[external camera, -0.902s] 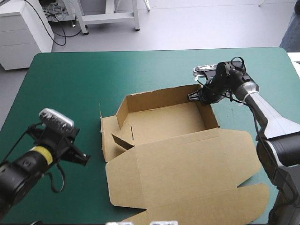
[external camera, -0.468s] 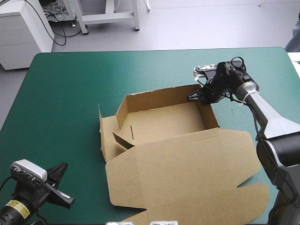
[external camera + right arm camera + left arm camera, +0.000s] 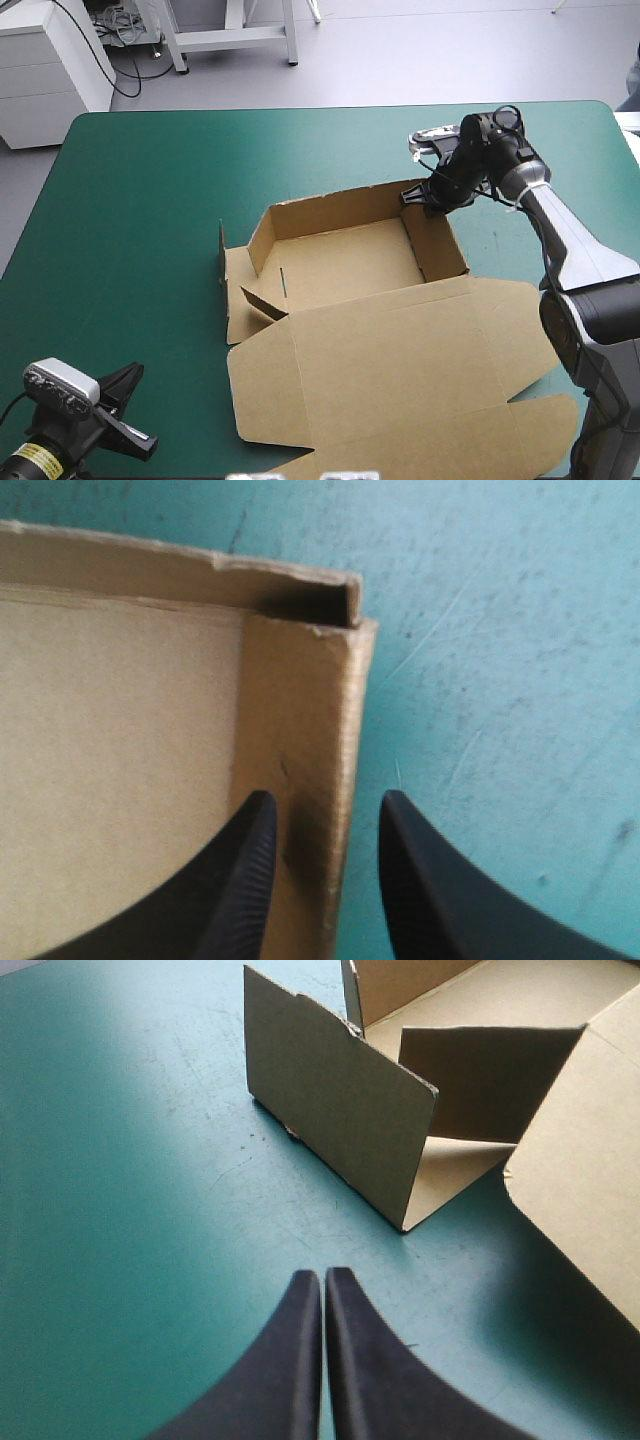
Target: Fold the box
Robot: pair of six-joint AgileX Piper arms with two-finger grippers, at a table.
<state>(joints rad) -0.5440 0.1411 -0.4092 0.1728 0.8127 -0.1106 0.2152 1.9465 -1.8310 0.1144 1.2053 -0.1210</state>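
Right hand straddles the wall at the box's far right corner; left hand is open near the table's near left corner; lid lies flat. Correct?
No: the left hand is shut, fingers meeting in a pointed arch, as the left wrist view shows. The right hand does straddle the box wall, and the lid lies flat.

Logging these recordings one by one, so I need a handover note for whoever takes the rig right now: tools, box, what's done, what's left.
Box: middle of the teal-green cover, an open tray with the lid flat toward the near edge.
Left tool: shut, empty, low over the cover's near-left corner, pointing at the left flap.
Right tool: open, straddling the right wall at the far-right corner.
Done: far wall and right wall stand.
Left: the left flap is upright but apart from the tray; it probably needs tucking.
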